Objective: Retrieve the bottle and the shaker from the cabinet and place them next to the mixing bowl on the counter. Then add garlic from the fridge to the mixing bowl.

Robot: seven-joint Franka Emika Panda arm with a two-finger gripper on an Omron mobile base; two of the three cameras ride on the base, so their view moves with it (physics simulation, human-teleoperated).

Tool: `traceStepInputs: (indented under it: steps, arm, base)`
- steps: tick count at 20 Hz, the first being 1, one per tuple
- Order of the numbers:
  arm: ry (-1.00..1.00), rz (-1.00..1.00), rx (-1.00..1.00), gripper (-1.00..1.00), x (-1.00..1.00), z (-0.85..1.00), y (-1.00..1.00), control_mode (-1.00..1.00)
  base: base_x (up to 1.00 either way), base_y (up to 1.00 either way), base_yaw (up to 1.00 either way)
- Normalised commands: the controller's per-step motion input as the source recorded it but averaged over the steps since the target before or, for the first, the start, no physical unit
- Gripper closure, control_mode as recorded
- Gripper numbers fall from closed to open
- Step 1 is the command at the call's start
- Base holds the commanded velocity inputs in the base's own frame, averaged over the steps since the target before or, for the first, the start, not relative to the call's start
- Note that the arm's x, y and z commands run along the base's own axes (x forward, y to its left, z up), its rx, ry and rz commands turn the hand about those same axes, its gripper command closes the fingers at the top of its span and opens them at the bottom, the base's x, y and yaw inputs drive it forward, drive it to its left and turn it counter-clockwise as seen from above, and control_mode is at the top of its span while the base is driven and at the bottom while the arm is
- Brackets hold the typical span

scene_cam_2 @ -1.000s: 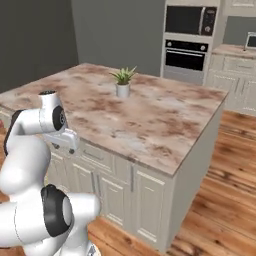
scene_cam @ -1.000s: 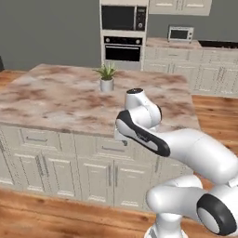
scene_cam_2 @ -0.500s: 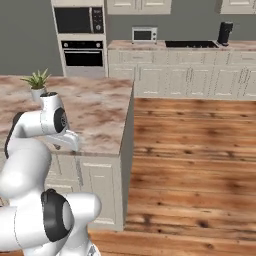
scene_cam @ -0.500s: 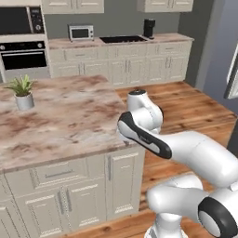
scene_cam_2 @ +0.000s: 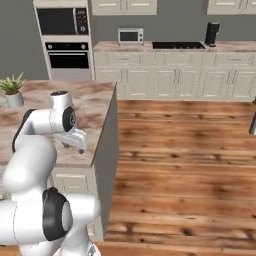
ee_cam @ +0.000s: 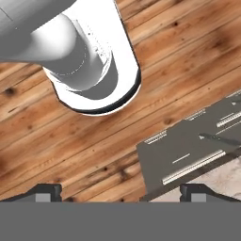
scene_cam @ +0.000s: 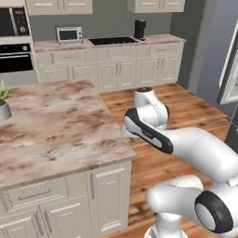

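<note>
Hanging released and empty off the counter's (scene_cam: 56, 135) right edge, the gripper (ee_cam: 120, 190) faces floor, the fridge (scene_cam: 228, 69) off to its right.

From my station, the potted plant (scene_cam: 3, 104) on the counter (scene_cam: 56, 130) is cut by the left picture edge in the left base view. The fridge (scene_cam: 228, 69) is clipped at the right edge. In the hand view, the gripper (ee_cam: 120, 192) fingertips (ee_cam: 47, 192) sit apart near the bottom of the frame.

1 plant (scene_cam_2: 12, 90), 1 microwave (scene_cam_2: 130, 35).
</note>
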Motion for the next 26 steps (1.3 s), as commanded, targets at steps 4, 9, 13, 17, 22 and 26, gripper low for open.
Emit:
traceStepInputs:
  steps: [4, 9, 13, 17, 22, 26]
  arm:
    - [0.00, 0.00, 0.00, -1.00, 0.00, 0.00, 0.00, 1.00]
    - [0.00, 0.00, 0.00, -1.00, 0.00, 0.00, 0.00, 1.00]
    - [0.00, 0.00, 0.00, -1.00, 0.00, 0.00, 0.00, 1.00]
    - [0.00, 0.00, 0.00, -1.00, 0.00, 0.00, 0.00, 1.00]
    - [0.00, 0.00, 0.00, -1.00, 0.00, 0.00, 0.00, 1.00]
    - [0.00, 0.00, 0.00, -1.00, 0.00, 0.00, 0.00, 1.00]
  base:
    - [0.06, -0.45, -0.23]
    - [0.28, -0.20, -0.72]
    - [0.34, -0.06, -0.77]
    - [0.64, -0.11, -0.55]
    - [0.95, 0.00, -0.33]
    - [0.73, 0.21, -0.13]
